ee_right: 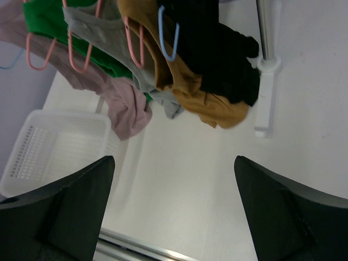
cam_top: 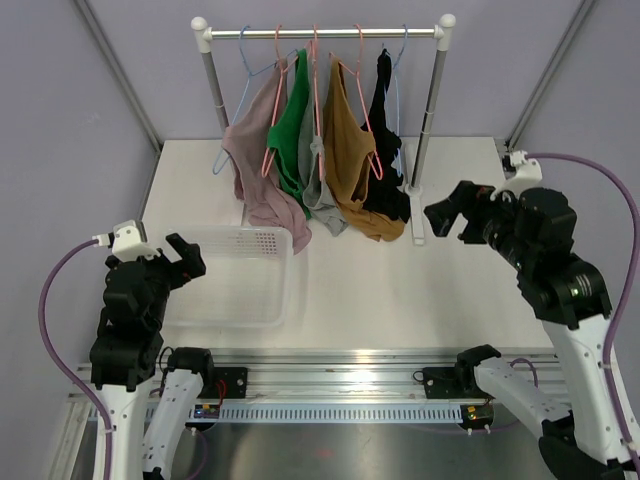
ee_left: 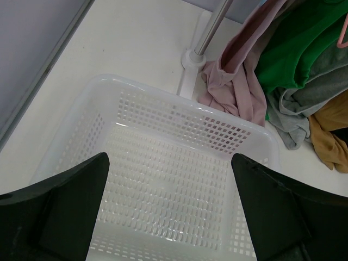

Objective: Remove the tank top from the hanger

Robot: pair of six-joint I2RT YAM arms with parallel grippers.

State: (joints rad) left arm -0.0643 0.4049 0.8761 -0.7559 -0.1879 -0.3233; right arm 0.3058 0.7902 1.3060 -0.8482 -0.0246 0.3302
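Hanging on hangers from the rail at the table's far side, the pink tank top, green, grey, brown and black ones are drooping onto the tabletop. Both grippers are hovering with fingers spread wide: the left gripper over the white basket, the right gripper near the rack's right post.

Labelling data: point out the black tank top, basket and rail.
black tank top (cam_top: 384, 115): top external view, middle of fabric.
basket (ee_left: 217, 128): left wrist view, far wall.
rail (cam_top: 338, 33): top external view, bare middle.

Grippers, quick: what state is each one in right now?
Left gripper: open, holding nothing.
Right gripper: open, holding nothing.
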